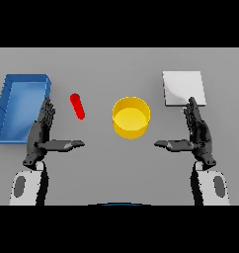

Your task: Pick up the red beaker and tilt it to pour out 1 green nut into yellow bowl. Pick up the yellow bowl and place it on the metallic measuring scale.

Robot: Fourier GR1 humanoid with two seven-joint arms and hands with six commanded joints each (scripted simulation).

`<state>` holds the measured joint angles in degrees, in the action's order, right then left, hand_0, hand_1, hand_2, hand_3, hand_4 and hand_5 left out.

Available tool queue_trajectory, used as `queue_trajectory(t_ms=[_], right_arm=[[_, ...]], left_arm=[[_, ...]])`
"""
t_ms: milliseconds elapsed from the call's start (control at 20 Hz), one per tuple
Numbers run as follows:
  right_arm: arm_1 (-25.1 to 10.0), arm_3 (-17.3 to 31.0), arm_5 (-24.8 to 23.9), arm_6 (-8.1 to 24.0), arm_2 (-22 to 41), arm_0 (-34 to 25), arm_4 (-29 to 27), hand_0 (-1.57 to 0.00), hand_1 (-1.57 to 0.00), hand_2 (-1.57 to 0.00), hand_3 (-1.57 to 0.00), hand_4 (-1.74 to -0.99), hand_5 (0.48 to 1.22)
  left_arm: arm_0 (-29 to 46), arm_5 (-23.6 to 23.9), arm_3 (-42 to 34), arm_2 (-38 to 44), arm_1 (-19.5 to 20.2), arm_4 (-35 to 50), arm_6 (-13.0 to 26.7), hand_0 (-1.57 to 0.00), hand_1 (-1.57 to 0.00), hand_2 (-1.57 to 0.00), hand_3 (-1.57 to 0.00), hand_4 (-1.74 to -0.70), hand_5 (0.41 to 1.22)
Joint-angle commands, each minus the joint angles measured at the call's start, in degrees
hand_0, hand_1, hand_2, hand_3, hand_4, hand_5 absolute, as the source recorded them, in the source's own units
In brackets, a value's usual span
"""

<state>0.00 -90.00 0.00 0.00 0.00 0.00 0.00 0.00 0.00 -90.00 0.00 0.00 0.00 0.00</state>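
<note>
The red beaker (78, 105) is a thin red cylinder standing tilted on the grey table, left of centre. A yellow bowl (131, 117) sits in the middle of the table, upright; I see no nut inside it. The metallic measuring scale (183, 88) is a pale square plate at the back right. My left hand (41, 133) hovers left of the beaker, fingers straight and thumb pointing inward, holding nothing. Over on the right, my right hand (198, 133) mirrors it, just below the scale's front edge, open and apart from the bowl.
A blue tray (8, 106) stands at the far left, beside my left hand. Bare grey table lies between both hands in front of the bowl.
</note>
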Motion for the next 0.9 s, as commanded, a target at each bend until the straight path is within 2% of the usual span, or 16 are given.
queue_trajectory(t_ms=[0, 250, 300, 350, 450, 550, 600, 750, 850], right_arm=[[0.0, -0.1, 0.0, -0.1, 0.0, 0.1, -0.1, 0.00, 0.00, 0.00, 0.00, -1.167, 0.599], [-0.5, -0.8, 0.4, -0.8, -0.2, 1.2, -0.6, 0.00, 0.00, 0.00, 0.00, -1.167, 0.599], [-3.3, -2.3, -1.2, -4.8, 1.6, 2.9, 5.7, 0.00, 0.00, 0.00, 0.00, -1.167, 0.599], [-4.5, -3.6, -2.4, -6.3, 3.3, 4.2, 9.9, 0.00, 0.00, 0.00, 0.00, -1.163, 0.595], [-4.4, -5.2, -4.2, -6.5, 5.5, 6.0, 14.6, 0.00, 0.00, 0.00, 0.00, -1.160, 0.591], [-4.4, -6.1, -4.8, -5.3, 6.1, 6.3, 15.9, 0.00, 0.00, 0.00, 0.00, -1.162, 0.591], [-4.6, -6.5, -4.3, -5.6, 6.1, 6.7, 15.4, 0.00, 0.00, 0.00, 0.00, -1.173, 0.593], [-4.0, -7.2, -3.9, -5.5, 6.2, 6.9, 14.5, 0.00, 0.00, 0.00, 0.00, -1.199, 0.603], [-3.8, -8.2, -2.9, -5.8, 6.5, 7.8, 13.6, 0.00, 0.00, 0.00, 0.00, -1.224, 0.611]], left_arm=[[0.2, 0.0, -0.2, 0.0, 0.0, 0.0, -0.2, 0.00, 0.00, 0.00, 0.00, -1.15, 0.599], [2.0, -0.7, -1.5, 0.1, 0.7, 0.7, -0.7, 0.00, 0.00, 0.00, 0.00, -1.15, 0.599], [4.0, -1.5, -4.0, -1.6, 2.3, -1.4, -1.4, 0.00, 0.00, 0.00, 0.00, -1.15, 0.599], [6.5, -2.0, -6.4, -3.2, 3.0, -3.1, -2.0, 0.00, 0.00, 0.00, 0.00, -1.16, 0.599], [8.0, -1.9, -8.9, -4.8, 3.5, -4.9, -0.3, 0.00, 0.00, 0.00, 0.00, -1.16, 0.599], [8.0, -1.8, -10.4, -5.6, 3.9, -5.8, 2.1, 0.00, 0.00, 0.00, 0.00, -1.16, 0.600], [8.8, -1.9, -11.0, -5.9, 4.1, -6.2, 1.5, 0.00, 0.00, 0.00, 0.00, -1.16, 0.602], [7.5, -1.9, -9.7, -6.2, 4.6, -7.4, 2.9, 0.00, 0.00, 0.00, 0.00, -1.16, 0.602], [5.8, -1.4, -6.4, -6.7, 3.8, -8.6, 2.1, 0.00, 0.00, 0.00, 0.00, -1.17, 0.605]])
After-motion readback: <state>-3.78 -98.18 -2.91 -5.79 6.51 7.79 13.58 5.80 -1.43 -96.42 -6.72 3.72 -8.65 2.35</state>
